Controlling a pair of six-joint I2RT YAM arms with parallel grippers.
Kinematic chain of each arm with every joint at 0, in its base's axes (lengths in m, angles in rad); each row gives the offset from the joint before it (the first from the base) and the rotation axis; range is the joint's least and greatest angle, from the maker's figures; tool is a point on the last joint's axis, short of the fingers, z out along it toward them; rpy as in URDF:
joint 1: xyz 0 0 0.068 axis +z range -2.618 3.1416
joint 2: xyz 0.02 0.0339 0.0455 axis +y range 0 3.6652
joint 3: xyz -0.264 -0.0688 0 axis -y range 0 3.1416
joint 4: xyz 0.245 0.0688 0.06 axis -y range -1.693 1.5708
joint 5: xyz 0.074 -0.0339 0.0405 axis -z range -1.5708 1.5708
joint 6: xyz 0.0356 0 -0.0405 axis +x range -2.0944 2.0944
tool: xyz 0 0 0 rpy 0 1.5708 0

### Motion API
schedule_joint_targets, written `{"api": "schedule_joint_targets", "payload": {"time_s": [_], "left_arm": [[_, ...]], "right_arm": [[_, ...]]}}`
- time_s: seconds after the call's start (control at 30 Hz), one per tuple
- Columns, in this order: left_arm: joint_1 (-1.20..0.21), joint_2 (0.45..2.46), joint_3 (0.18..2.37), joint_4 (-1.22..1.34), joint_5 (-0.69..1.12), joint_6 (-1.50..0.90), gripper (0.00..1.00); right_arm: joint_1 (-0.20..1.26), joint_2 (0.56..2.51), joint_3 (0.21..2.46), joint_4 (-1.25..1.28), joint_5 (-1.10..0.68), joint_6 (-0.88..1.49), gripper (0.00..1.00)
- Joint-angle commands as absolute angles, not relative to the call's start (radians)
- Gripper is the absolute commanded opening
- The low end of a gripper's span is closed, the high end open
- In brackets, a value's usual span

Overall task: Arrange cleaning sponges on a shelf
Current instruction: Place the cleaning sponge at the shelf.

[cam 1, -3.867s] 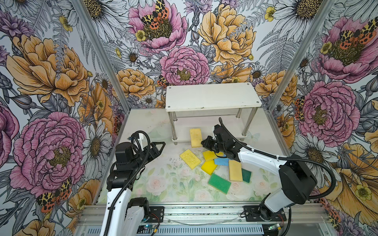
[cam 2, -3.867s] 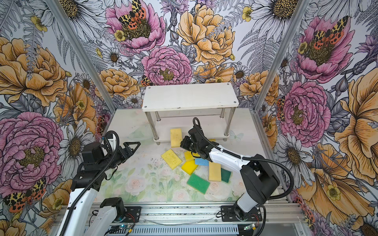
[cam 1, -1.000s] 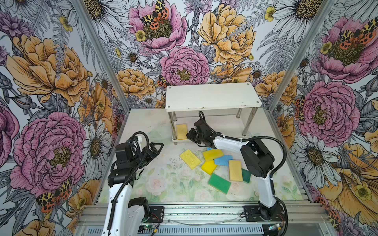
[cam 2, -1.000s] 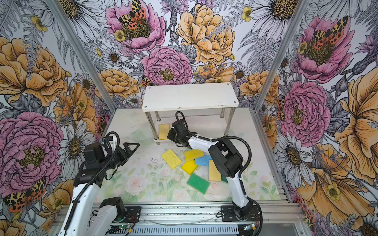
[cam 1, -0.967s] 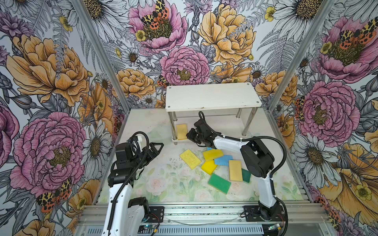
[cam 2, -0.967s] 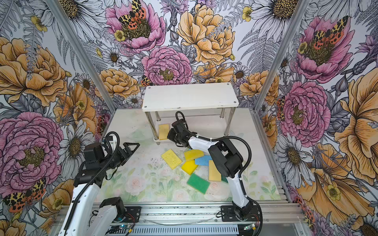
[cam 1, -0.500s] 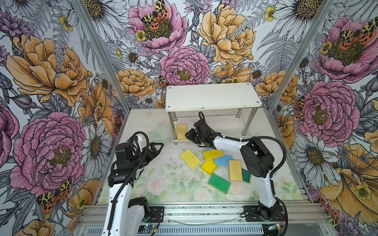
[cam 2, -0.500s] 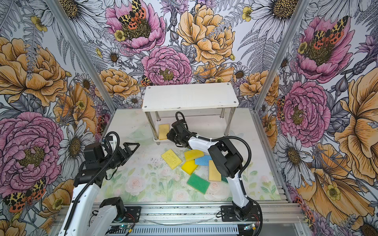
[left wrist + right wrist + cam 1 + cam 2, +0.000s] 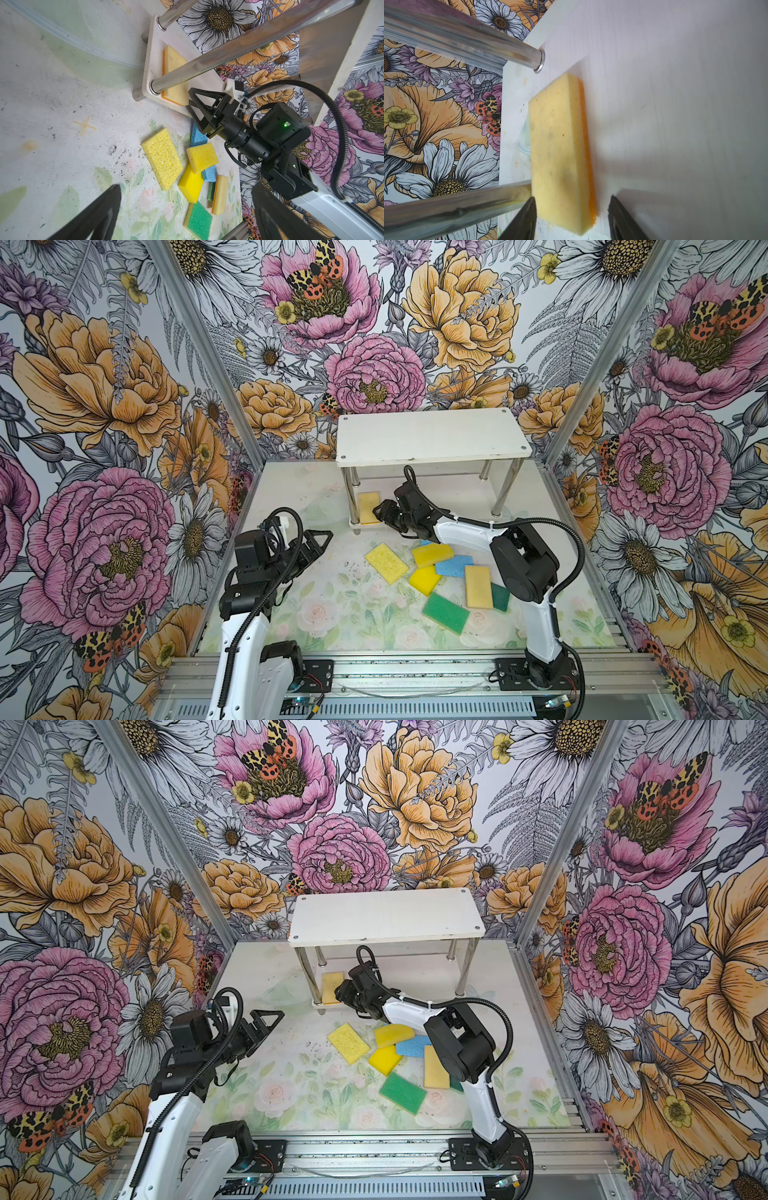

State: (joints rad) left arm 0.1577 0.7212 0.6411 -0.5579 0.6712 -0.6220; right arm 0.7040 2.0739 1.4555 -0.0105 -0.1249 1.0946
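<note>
Floral walls (image 9: 104,377) round pale table (image 9: 332,605); shelf (image 9: 432,435) at 12 o'clock; loose sponges (image 9: 440,572) heaped centre; L gripper (image 9: 322,543) wide, empty; R gripper (image 9: 189,97) parted astride tan sponge (image 9: 369,506), lying flat on lower board (image 9: 654,104), 9 o'clock end. Risk: jaw snags sponge on retreat, drags it off.

One sponge (image 9: 369,506) lies on the shelf's (image 9: 432,435) lower board (image 9: 654,83), at its left end, between the two left posts. The right end effector (image 9: 384,512) sits at the shelf's front edge, astride that sponge's near end. The other sponges (image 9: 449,566) lie clustered on the surface (image 9: 332,597) before the shelf, some overlapping.
</note>
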Motion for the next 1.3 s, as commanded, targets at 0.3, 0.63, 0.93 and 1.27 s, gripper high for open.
{"api": "schedule_joint_targets", "payload": {"time_s": [0.3, 0.63, 0.93, 1.27], "left_arm": [[0.168, 0.729, 0.641, -0.553, 0.706, -0.605, 0.99], [0.168, 0.739, 0.640, -0.551, 0.719, -0.613, 0.99], [0.139, 0.734, 0.634, -0.548, 0.744, -0.656, 0.99], [-0.333, 0.787, 0.517, -0.324, 0.396, -0.903, 0.96]], "right_arm": [[0.713, 1.981, 1.430, -0.022, -0.100, 1.058, 0.62], [0.713, 1.916, 1.397, -0.037, -0.084, 1.028, 0.67], [0.713, 1.809, 1.297, -0.044, -0.096, 1.002, 0.69], [0.702, 1.548, 1.046, -0.099, -0.148, 0.932, 0.67]]}}
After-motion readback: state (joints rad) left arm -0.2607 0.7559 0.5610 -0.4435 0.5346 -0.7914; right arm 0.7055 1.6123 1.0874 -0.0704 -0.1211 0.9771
